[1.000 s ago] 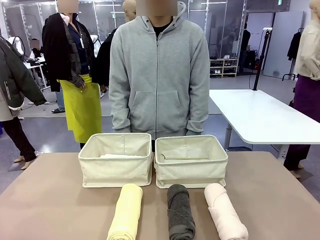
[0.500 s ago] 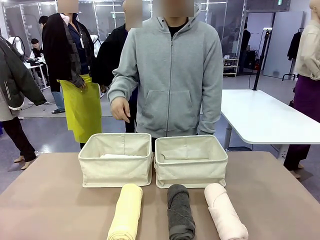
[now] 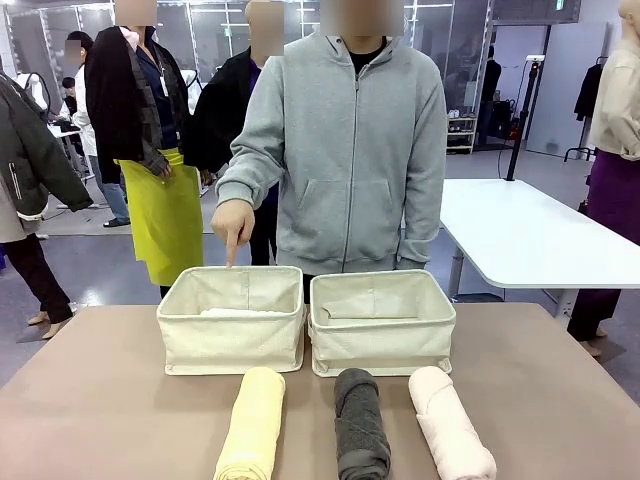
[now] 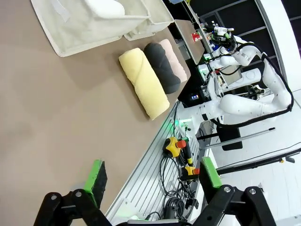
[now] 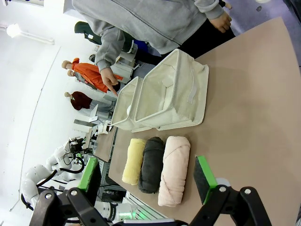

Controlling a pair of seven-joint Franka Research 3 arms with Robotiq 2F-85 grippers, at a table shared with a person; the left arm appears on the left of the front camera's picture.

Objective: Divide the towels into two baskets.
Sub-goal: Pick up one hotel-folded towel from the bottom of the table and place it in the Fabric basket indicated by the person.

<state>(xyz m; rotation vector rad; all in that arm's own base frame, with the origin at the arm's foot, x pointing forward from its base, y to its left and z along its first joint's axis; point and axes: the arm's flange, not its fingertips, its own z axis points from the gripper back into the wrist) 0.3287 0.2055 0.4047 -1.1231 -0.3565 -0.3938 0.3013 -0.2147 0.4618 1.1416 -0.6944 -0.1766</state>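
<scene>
Two cream baskets stand side by side at the table's far side, the left basket (image 3: 232, 318) and the right basket (image 3: 382, 322). A white towel (image 3: 240, 313) lies in the left one. In front of them lie three rolled towels in a row: pale yellow (image 3: 252, 425), dark grey (image 3: 361, 425) and pale pink (image 3: 450, 425). The person's hand (image 3: 233, 225) points a finger down over the left basket. My left gripper (image 4: 153, 175) is open above the near table edge, well away from the yellow towel (image 4: 143, 82). My right gripper (image 5: 147, 174) is open, held high off to the side of the pink towel (image 5: 173, 170).
The person in a grey hoodie (image 3: 350, 150) stands right behind the baskets. Bare brown tabletop (image 3: 100, 410) lies to either side of the towels. A white table (image 3: 530, 235) stands at the back right. My right arm (image 4: 249, 103) and cables show beyond the near table edge.
The person has shifted a little to picture right, raised one hand from the side and now points a finger down at the left basket. Towels and baskets have not moved.
</scene>
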